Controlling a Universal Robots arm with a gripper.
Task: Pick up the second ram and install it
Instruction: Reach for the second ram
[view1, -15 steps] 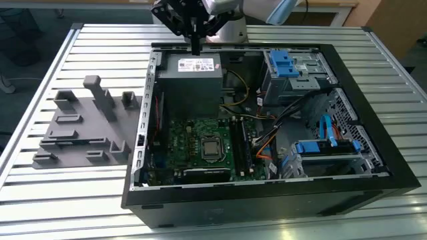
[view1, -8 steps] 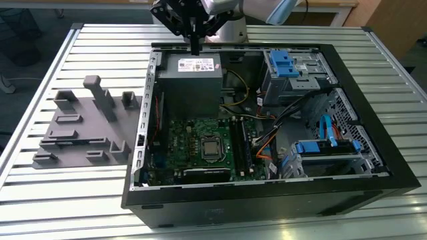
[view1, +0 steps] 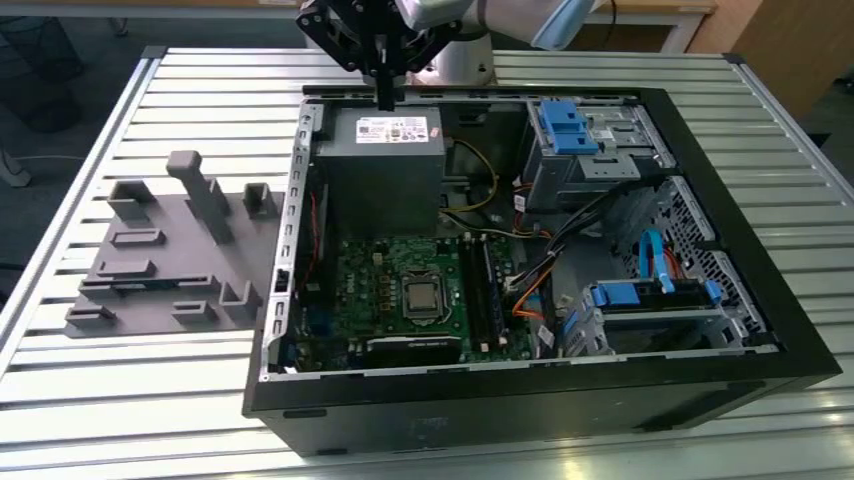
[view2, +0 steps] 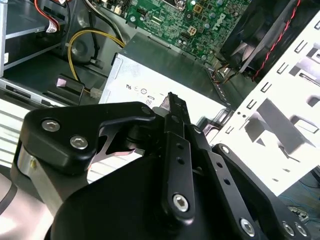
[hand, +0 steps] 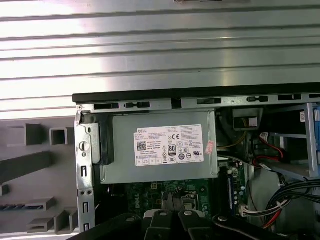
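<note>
Top middle of the exterior view: end effector (view1: 387, 98), fingers pressed together, up above the grey power box (view1: 380, 160) inside the open computer case (view1: 534, 400). Lower middle, on the green board (view1: 387, 290): long dark sticks standing in slots just right of the square chip. Second ram (view1: 497, 295) seemingly among them; cannot tell which. Grey tray (view1: 160, 270) left of the case on the tabletop (view1: 134, 425).

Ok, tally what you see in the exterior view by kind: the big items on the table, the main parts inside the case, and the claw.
Open computer case: 1
Grey tray: 1
Power supply: 1
Green motherboard: 1
Claw: 1
Total: 5
</note>
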